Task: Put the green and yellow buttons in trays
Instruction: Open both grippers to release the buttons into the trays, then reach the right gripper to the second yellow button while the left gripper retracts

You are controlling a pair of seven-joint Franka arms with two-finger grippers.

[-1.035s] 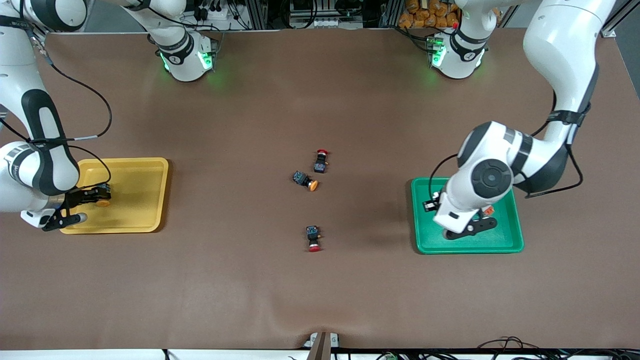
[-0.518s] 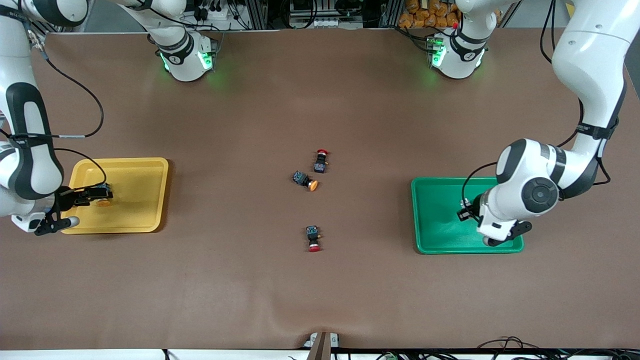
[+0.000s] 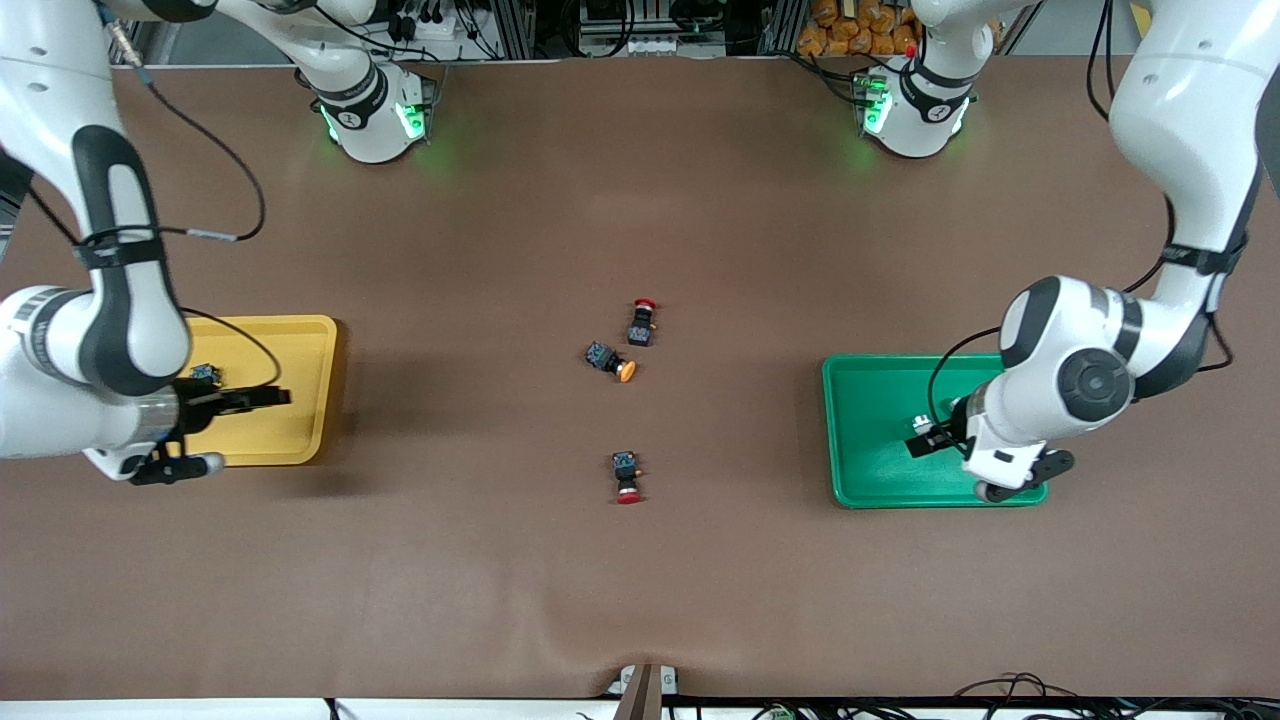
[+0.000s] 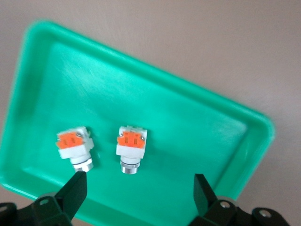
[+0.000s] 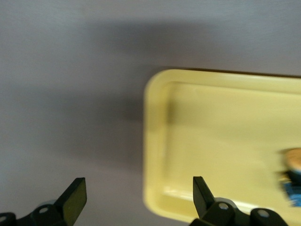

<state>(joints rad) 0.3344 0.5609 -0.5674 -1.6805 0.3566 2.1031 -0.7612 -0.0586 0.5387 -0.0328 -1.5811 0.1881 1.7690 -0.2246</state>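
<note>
buttons, front view: a black-bodied switch with round orange-yellow cap (image 3: pixel 611 361) lies mid-bench between two red-capped black switches (image 3: pixel 641 322) (image 3: pixel 627 476); the right gripper (image 3: pixel 215 430) hangs over the shallow yellow plastic tray (image 3: pixel 300 390), the left gripper (image 3: pixel 985 468) over the shallow green plastic tray (image 3: pixel 870 430). left wrist view: two white-bodied switches with orange blocks (image 4: pixel 74 149) (image 4: pixel 131 148) lie side by side in the green tray, jaws apart above them. right wrist view: jaws apart over the yellow tray's rim; an orange-capped switch (image 5: pixel 292 176) lies inside.
</note>
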